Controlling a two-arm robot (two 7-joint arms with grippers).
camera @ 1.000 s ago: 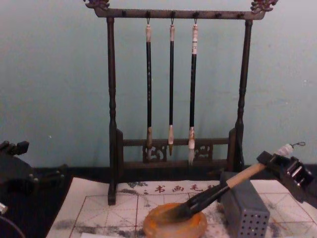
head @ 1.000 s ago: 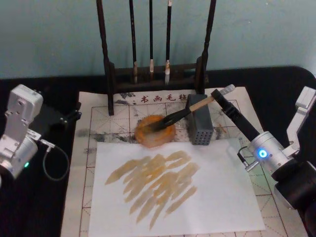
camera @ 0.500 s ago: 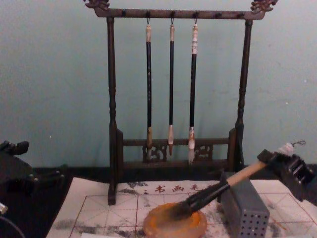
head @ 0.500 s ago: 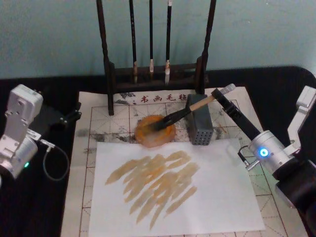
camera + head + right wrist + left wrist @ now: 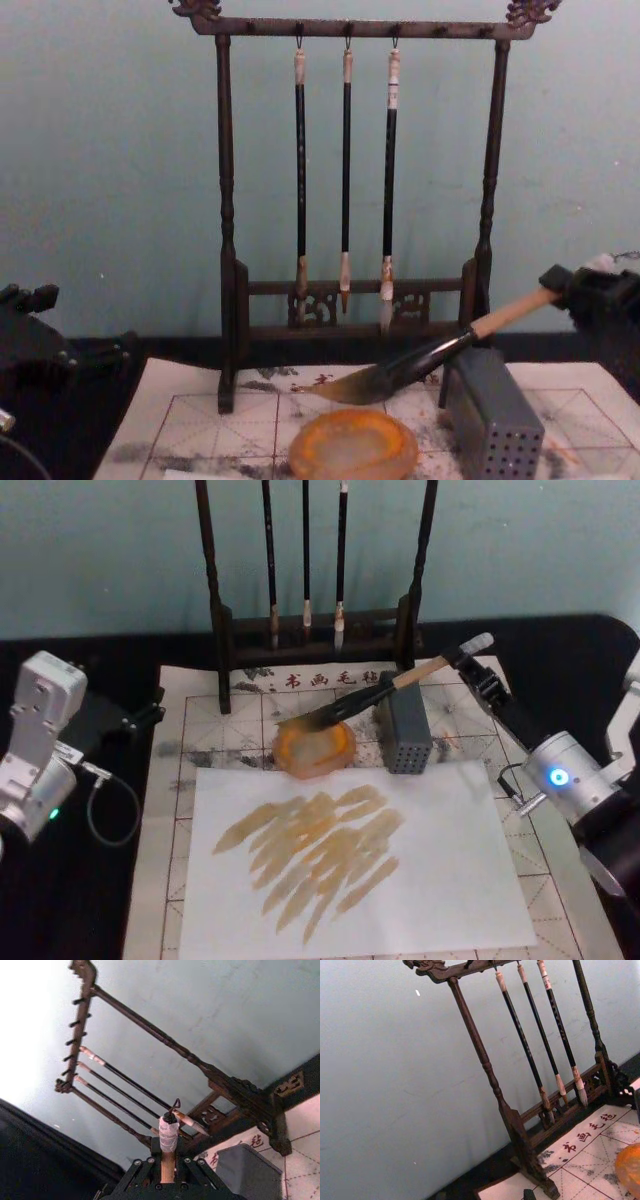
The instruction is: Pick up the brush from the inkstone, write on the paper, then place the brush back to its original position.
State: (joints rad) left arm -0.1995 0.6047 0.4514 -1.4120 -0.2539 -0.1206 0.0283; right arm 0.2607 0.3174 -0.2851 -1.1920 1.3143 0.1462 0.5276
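The left gripper (image 5: pixel 148 716) is being kept parked at the left, over the black tabletop (image 5: pixel 100 900) just beside the paper (image 5: pixel 170 810); it is open. The paper, printed with red grid lines, a row of Chinese characters along its far edge and grey ink smudges, is being covered over most of its near part by a plain white sheet (image 5: pixel 450 880) marked with orange-brown strokes. Behind the paper, three thin brushes (image 5: pixel 346 170) are being carried, hanging, by a dark wooden rack (image 5: pixel 226 200). The inkstone (image 5: pixel 315 750), a round orange-brown dish, is being borne by the paper between the rack and the far edge of the white sheet.

The brush (image 5: pixel 350 705) is being held in the air above the inkstone, tilted, with its dark bristles pointing down and to the left. In the chest view a gap is being shown between the bristle tip and the dish. The pale handle is being carried up and to the right, over a grey perforated box (image 5: pixel 405 730) standing just to the right of the inkstone. The right gripper (image 5: pixel 468 663) is being kept clamped on the handle close to the white end cap (image 5: pixel 168 1132). In the right wrist view the jaws are being pressed against both sides of the handle, with the cap and its loop sticking out beyond them.
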